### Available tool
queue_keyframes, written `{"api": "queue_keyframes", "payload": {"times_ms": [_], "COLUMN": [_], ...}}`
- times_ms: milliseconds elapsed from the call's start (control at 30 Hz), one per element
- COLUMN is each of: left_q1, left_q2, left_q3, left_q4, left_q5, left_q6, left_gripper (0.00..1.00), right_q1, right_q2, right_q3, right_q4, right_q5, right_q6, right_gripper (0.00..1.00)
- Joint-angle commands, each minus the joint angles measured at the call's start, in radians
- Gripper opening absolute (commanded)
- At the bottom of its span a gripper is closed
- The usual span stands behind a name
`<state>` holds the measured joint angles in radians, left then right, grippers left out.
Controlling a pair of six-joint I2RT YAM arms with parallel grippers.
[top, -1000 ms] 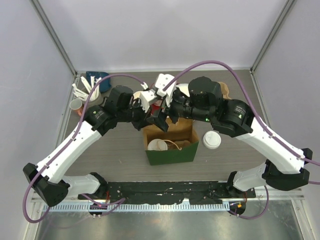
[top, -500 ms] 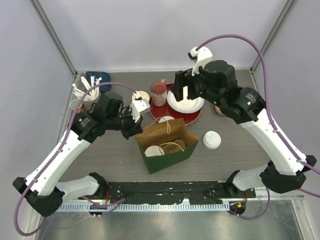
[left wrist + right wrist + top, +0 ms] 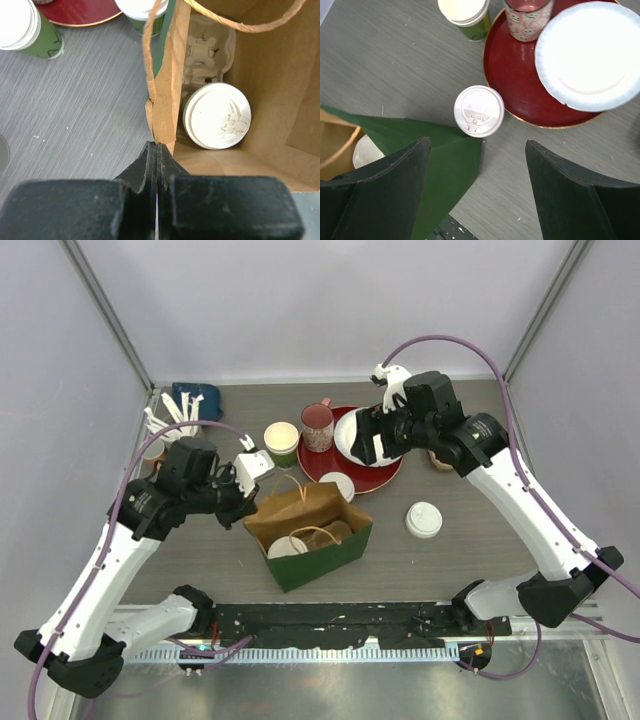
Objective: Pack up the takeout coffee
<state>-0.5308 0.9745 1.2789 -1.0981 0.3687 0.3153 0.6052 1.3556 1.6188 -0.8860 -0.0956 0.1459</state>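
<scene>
A green paper bag point(image 3: 330, 555) with a brown inside stands open near the table's middle. One lidded green cup point(image 3: 217, 116) sits inside it beside a cardboard carrier point(image 3: 210, 50). My left gripper point(image 3: 243, 502) is shut on the bag's left paper edge point(image 3: 165, 90). A second lidded cup point(image 3: 337, 485) stands just behind the bag and shows in the right wrist view point(image 3: 479, 111). A third lidded cup point(image 3: 423, 520) stands right of the bag. An open cup without a lid point(image 3: 282, 440) stands behind it. My right gripper point(image 3: 372, 445) hangs open and empty over the plates point(image 3: 477, 150).
A red plate point(image 3: 335, 465) holds a white plate point(image 3: 355, 430) and a pink mug point(image 3: 317, 425) at the back. White utensils point(image 3: 170, 415) and a blue item point(image 3: 200, 395) lie at the back left. A brown object point(image 3: 441, 458) sits under my right arm.
My right gripper has left the bag and moved back and right over the plates. My left gripper has moved left and nearer, dragging the bag's edge and the bag with it.
</scene>
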Motion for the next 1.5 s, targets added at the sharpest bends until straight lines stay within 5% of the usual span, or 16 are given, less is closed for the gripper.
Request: {"api": "queue_keyframes", "payload": {"times_ms": [0, 133, 633, 800, 1067, 1467], "left_q1": [0.041, 0.089, 0.104, 0.103, 0.103, 0.109], "left_q2": [-0.037, -0.060, 0.024, 0.047, 0.041, -0.008], "left_q3": [-0.038, -0.039, 0.160, 0.168, 0.132, 0.089], "left_q4": [-0.074, -0.120, -0.195, -0.183, -0.181, -0.206], "left_q5": [-0.034, -0.037, -0.033, 0.003, -0.019, -0.050], "left_q6": [0.067, 0.091, 0.054, 0.057, 0.099, 0.166], "left_gripper": [0.00, 0.00, 0.00, 0.00, 0.00, 0.00], "right_q1": [-0.022, -0.051, -0.021, 0.030, 0.024, -0.056], "right_q2": [0.004, 0.008, 0.088, -0.013, -0.003, 0.200], "right_q3": [-0.034, -0.074, -0.154, -0.278, -0.261, -0.099], "right_q4": [0.071, 0.108, 0.173, 0.309, 0.180, -0.107], "right_q5": [-0.182, -0.251, 0.005, -0.196, -0.556, -0.691], "right_q6": [-0.126, -0.175, 0.077, -0.143, -0.590, -1.172], "right_gripper": [0.82, 0.81, 0.68, 0.71, 0.72, 0.62]}}
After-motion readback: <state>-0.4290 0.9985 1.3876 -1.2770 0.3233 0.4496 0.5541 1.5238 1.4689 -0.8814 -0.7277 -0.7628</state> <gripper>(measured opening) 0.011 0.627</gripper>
